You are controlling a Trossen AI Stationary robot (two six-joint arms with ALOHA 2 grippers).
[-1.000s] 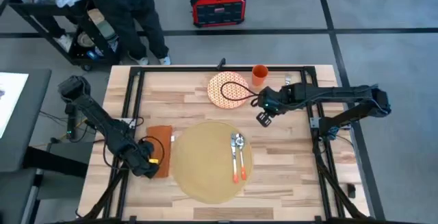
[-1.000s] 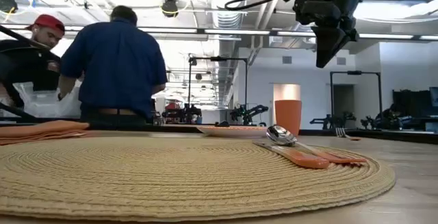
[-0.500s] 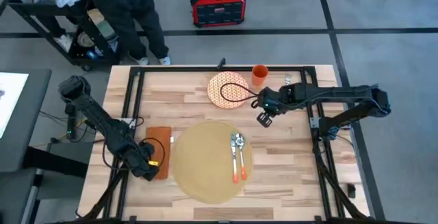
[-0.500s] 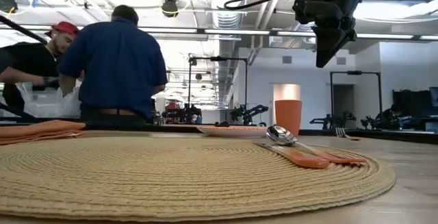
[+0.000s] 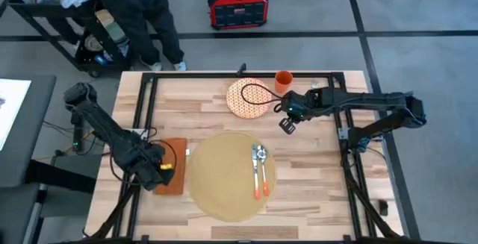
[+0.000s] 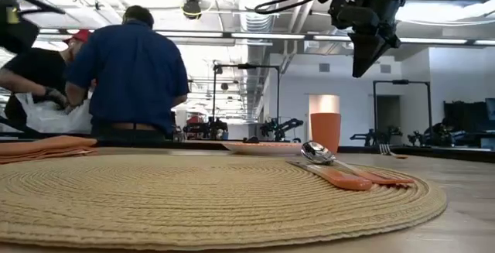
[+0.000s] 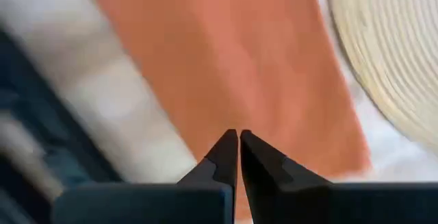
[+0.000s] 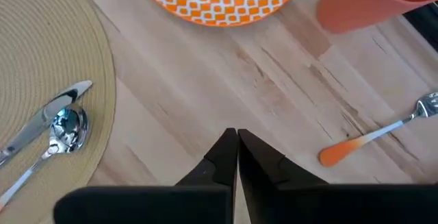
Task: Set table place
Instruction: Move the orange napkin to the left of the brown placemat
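Two utensils, a spoon (image 5: 259,153) and a knife (image 5: 256,175), lie on the tan placemat (image 5: 224,175) toward its 3 o'clock edge, the placemat sitting centrally at the surface's (image 5: 314,184) 6 o'clock side. The right hand (image 5: 287,127), fingers together and empty, hangs above bare wood at the placemat's 1 o'clock, near the patterned plate (image 5: 246,97) and orange cup (image 5: 283,80). The left hand (image 5: 161,171), fingers together, is over the rust napkin (image 5: 175,148) at the placemat's 9 o'clock.

Two dark jointed arms; black cable loops off right arm near wrist; left gripper (image 5: 166,166) shows small yellow-orange marking; each gripper's fingers (image 8: 220,157) dark, wedge-shaped, tapering to points
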